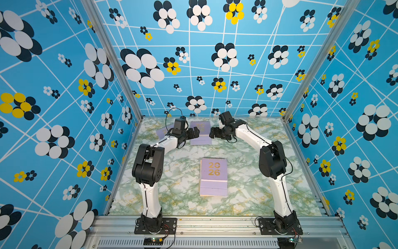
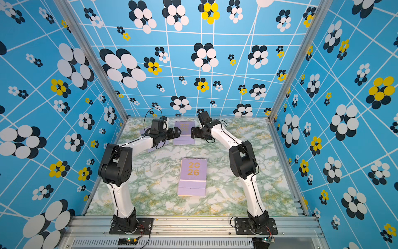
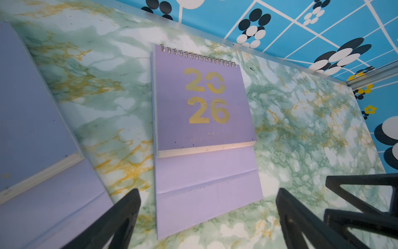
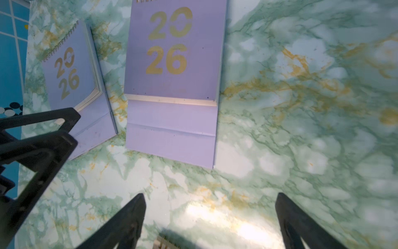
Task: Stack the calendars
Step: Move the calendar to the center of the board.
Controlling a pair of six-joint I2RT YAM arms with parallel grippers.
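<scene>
Lilac calendar (image 4: 71,73) digits: both wrists | left end effector (image 1: 195,132), right end effector (image 1: 212,133) released

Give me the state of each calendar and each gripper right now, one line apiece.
Near lilac calendar: flat, cover up; a peach edge shows beneath it.
Far middle lilac calendar: flat, cover up, on its own, untouched.
Far left lilac calendar: flat, cover up, turned askew, on its own, untouched.
Left gripper: jaws open, empty.
Right gripper: jaws open, empty.
</scene>
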